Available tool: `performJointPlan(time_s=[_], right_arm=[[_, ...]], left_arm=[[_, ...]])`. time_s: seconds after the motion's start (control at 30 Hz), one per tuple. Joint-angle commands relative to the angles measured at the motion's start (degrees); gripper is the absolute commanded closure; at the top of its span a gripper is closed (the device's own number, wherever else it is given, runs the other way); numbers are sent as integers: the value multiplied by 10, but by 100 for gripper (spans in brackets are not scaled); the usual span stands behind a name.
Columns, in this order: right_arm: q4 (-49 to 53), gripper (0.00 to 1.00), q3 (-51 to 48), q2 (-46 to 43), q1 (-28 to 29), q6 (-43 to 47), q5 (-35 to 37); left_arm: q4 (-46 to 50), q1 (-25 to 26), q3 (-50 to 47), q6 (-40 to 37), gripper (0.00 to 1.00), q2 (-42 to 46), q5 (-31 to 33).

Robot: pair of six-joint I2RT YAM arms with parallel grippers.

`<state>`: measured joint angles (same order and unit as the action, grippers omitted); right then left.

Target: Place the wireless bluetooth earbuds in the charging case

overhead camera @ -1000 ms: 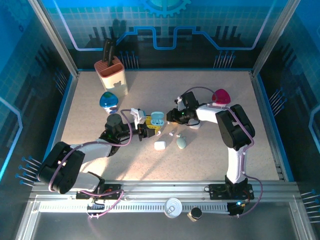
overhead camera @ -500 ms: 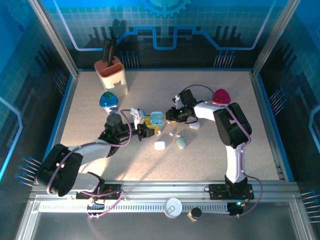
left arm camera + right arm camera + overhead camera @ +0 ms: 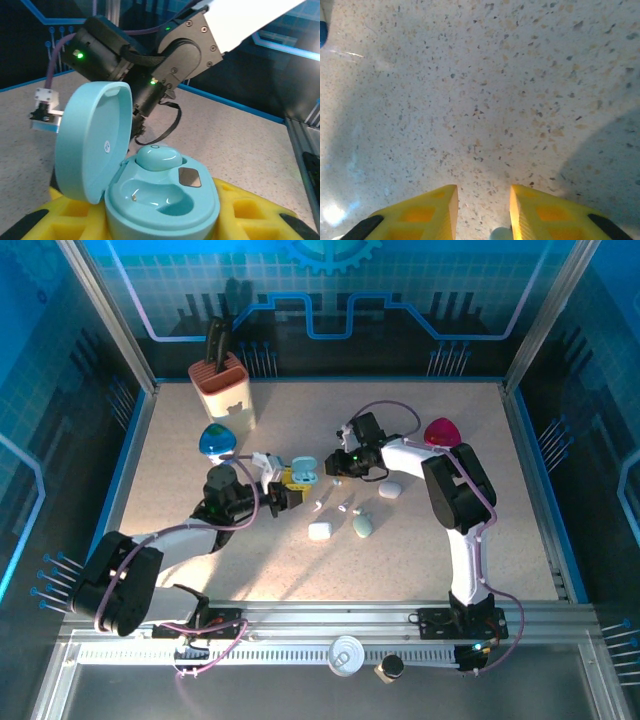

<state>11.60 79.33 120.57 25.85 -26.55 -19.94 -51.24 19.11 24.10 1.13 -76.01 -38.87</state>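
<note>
Speckled tabletop [image 3: 400, 565], left gripper [image 3: 292, 483] snug around open turquoise case [image 3: 165, 220]

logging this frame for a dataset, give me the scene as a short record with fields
charging case: light blue, lid open, gripped between the yellow fingers of the left gripper
slots: far one holds an earbud, near one empty
right gripper: beside the case, over the table; something small and pale between its fingers, grip unclear
loose earbuds: small white pieces lying near the case
closed cases nearby: white case, pale green case
</note>
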Motion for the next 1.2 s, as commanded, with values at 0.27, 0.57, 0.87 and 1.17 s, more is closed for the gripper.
performJointPlan(time_s=[0.27,0.57,0.87,1.17], right_arm=[[152,65,41,-70,92,109,323],[216,64,93,-15,168,139,519],[266,66,152,47,196,150,568],[272,69,168,79,200,154,567]], left_arm=[[-97,-72,-53,31,70,11,85],[-93,-145,-72,56,70,30,135],[-106,-175,-77,68,70,22,158],[-138,-181,-82,82,70,1,145]])
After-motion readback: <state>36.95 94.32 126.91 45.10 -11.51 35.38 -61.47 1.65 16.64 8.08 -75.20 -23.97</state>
